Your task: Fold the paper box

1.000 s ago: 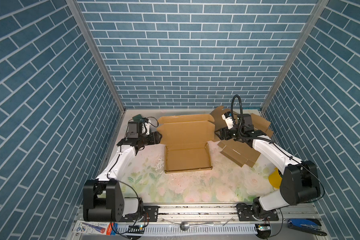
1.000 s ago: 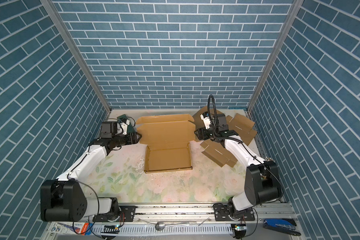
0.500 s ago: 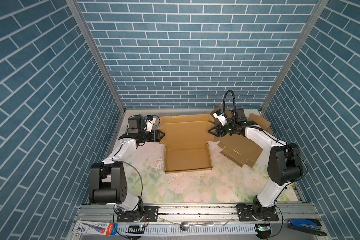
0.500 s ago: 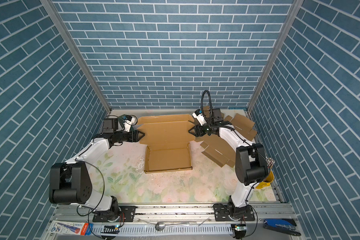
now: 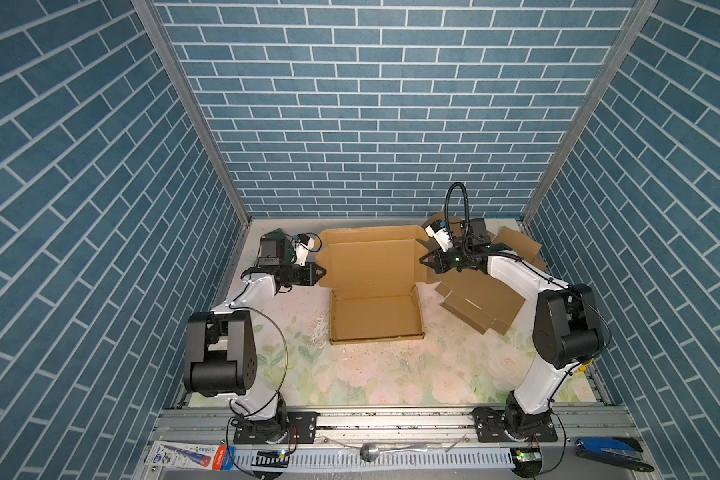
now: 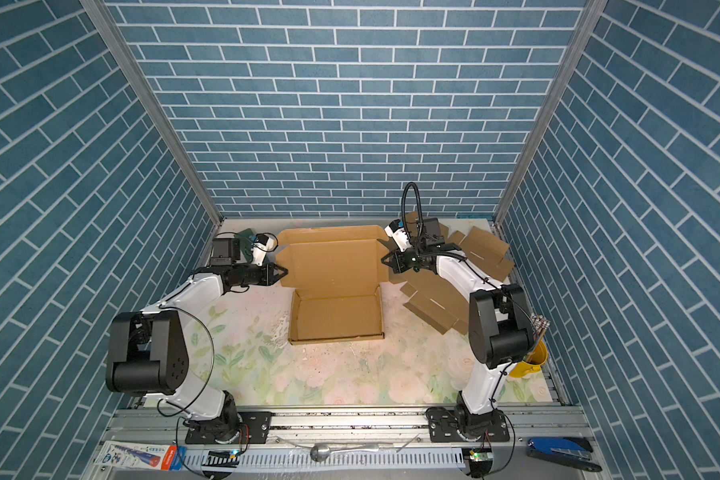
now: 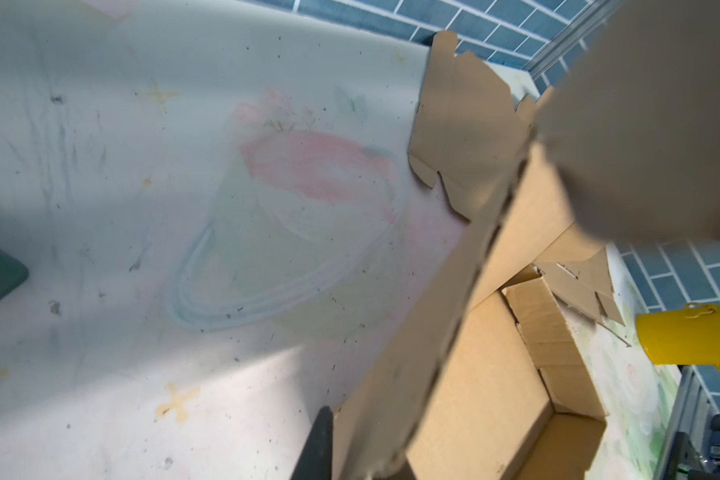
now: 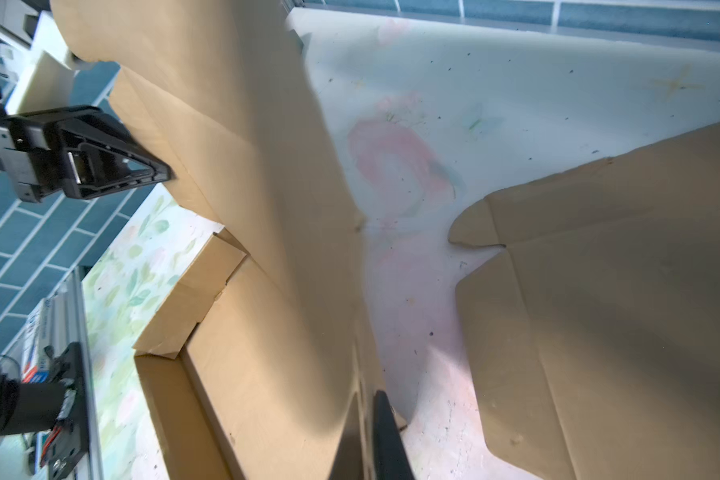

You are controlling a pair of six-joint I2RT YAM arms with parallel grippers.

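Note:
The brown paper box point(image 5: 375, 320) point(image 6: 337, 316) lies in the middle of the flowered mat, its shallow tray walled and its lid point(image 5: 371, 262) tilted up behind it. In both top views my left gripper point(image 5: 324, 273) point(image 6: 285, 272) is shut on the lid's left edge. My right gripper point(image 5: 420, 259) point(image 6: 383, 259) is shut on the lid's right edge. In the left wrist view the lid's edge point(image 7: 433, 332) runs down between the jaws of the left gripper point(image 7: 358, 461). In the right wrist view the right gripper point(image 8: 366, 440) pinches the lid point(image 8: 267, 208), and the left gripper point(image 8: 159, 172) shows across it.
A flat cardboard sheet point(image 5: 479, 299) lies right of the box, under the right arm, with more cardboard point(image 5: 516, 245) at the back right. A yellow bucket point(image 6: 528, 361) stands at the right edge. A green object point(image 5: 277, 237) sits at the back left.
Both grippers have moved inward to the lid's side edges and closed on them. The box has stayed in place.

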